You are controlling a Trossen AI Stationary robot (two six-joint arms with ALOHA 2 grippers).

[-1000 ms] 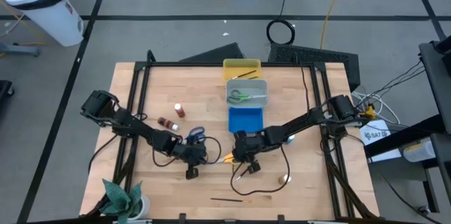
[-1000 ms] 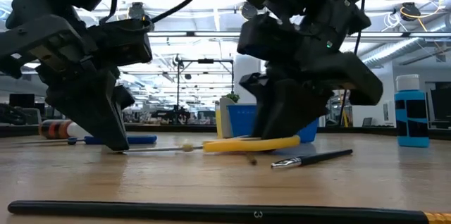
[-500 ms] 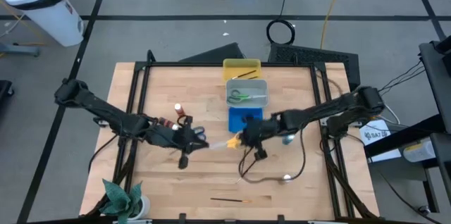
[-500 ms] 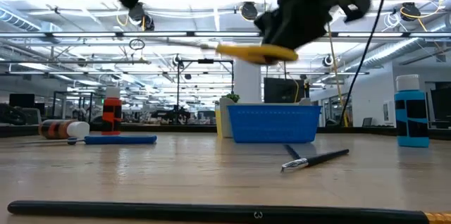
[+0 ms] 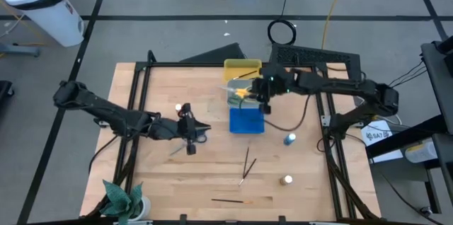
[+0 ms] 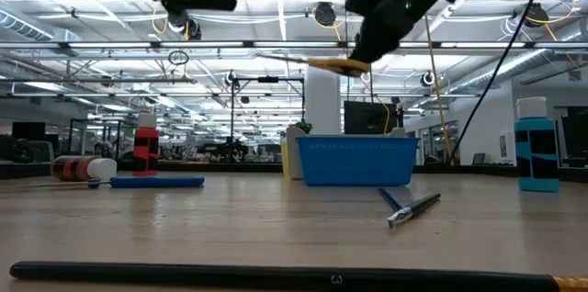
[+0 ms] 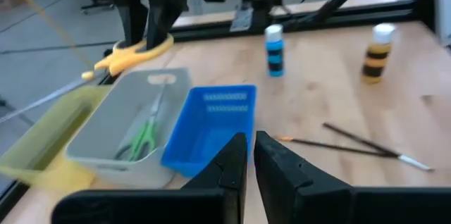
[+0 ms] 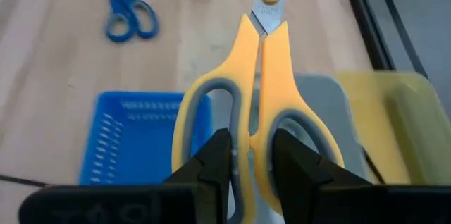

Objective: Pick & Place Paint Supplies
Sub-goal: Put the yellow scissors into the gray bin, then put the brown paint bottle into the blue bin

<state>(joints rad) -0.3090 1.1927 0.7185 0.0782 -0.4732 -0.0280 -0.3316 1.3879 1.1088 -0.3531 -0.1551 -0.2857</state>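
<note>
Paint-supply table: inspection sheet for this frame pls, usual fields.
Surface: wooden table, framed by a black rail.
Job's things: yellow scissors held over the grey tray; green scissors in that tray; blue scissors, red bottle, blue bottle and loose brushes on the wood.
Clutter: yellow tray, blue tray, plant at the near corner.
Grippers: right gripper shut on the scissors' handles; left gripper slightly open, empty, above the table.
Cables: black and yellow leads on the floor beyond the table.
Surroundings: white bin; people: nothing seen.
</note>
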